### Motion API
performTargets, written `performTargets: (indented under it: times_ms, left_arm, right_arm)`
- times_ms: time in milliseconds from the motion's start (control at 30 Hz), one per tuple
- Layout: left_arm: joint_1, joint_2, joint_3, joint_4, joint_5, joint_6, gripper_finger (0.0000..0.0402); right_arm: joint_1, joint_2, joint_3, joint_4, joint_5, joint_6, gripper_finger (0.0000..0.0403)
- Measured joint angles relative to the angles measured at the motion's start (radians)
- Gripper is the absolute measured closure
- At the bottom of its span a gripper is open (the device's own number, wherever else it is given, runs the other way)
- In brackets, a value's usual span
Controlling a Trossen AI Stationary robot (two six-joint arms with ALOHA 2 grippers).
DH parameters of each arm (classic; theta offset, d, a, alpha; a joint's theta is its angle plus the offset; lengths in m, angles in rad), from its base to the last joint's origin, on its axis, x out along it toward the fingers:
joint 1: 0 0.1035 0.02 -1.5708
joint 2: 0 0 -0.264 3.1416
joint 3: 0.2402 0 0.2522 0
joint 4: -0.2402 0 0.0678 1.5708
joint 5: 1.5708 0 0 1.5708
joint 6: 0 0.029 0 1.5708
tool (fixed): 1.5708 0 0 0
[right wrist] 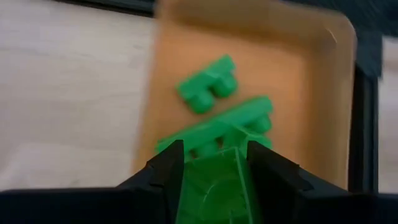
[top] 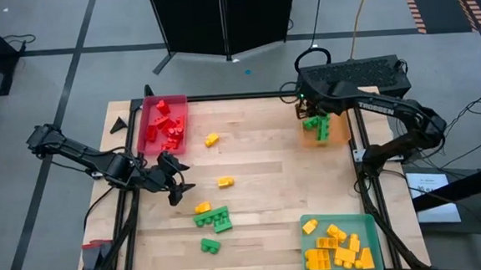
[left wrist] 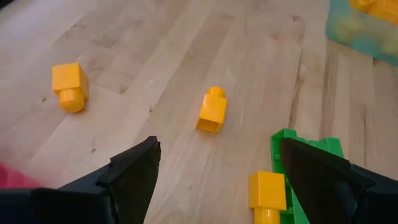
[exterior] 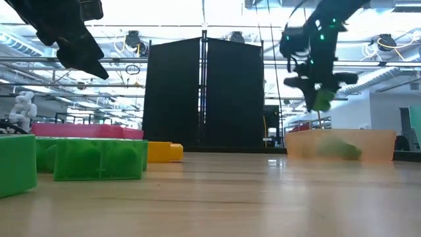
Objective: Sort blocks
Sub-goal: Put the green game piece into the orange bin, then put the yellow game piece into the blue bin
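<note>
My right gripper (top: 313, 116) hangs over the orange tray (top: 338, 136) at the table's far right, shut on a green block (right wrist: 214, 183). Two more green blocks (right wrist: 208, 84) (right wrist: 239, 121) lie in that tray. My left gripper (top: 176, 177) stands open above the table's left side, near the red tray (top: 150, 115), with nothing between its fingers. Loose yellow blocks (top: 212, 139) (top: 226, 182) (top: 202, 208) and green blocks (top: 215, 219) (top: 210, 246) lie on the wood in the middle. My right gripper pinches the green block's two opposite sides (right wrist: 186, 177) between its two fingers (right wrist: 163, 171). The fingers slant down from above. The block (exterior: 322, 100) hangs below the fingers, lifted clear above the orange tray (exterior: 375, 141).
The red tray holds several red blocks (top: 168, 128). A teal tray (top: 371, 221) at the near right holds several yellow blocks (top: 338, 248). A black metal frame (top: 361, 169) runs along the table's edges. Bare wood lies between the trays.
</note>
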Motion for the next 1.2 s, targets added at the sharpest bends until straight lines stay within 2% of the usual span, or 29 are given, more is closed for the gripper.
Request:
performTargets:
  times_ms: [167,367,500,567,733,933,1033,1200]
  left_arm:
    - [0.000,0.000,0.000,0.000,-0.004,0.000,0.0070]
    - [0.000,0.000,0.000,0.000,-0.005,-0.004,0.0070]
    - [0.000,0.000,0.000,0.000,-0.009,-0.004,0.0070]
    - [0.000,0.000,0.000,0.000,-0.013,-0.005,0.0070]
    - [0.000,0.000,0.000,0.000,-0.015,-0.005,0.0070]
    - [0.000,0.000,0.000,0.000,-0.026,-0.005,0.0070]
    - [0.000,0.000,0.000,0.000,-0.030,-0.005,0.0070]
    - [0.000,0.000,0.000,0.000,-0.031,-0.007,0.0070]
  right_arm:
    - [-0.017,0.016,-0.061,0.036,0.022,0.121,0.0256]
    - [-0.016,0.040,-0.065,0.044,0.021,0.123,0.0191]
    - [-0.016,0.050,-0.065,0.060,-0.008,0.098,0.0182]
    - [-0.015,0.048,-0.063,0.094,-0.065,0.067,0.0182]
    - [0.042,0.024,0.049,0.197,-0.226,-0.075,0.0195]
    - [0.227,0.044,0.202,0.467,-0.395,-0.322,0.0202]
    - [0.338,0.098,0.239,0.626,-0.415,-0.459,0.0202]
    - [0.473,0.247,0.275,0.737,-0.369,-0.682,0.0202]
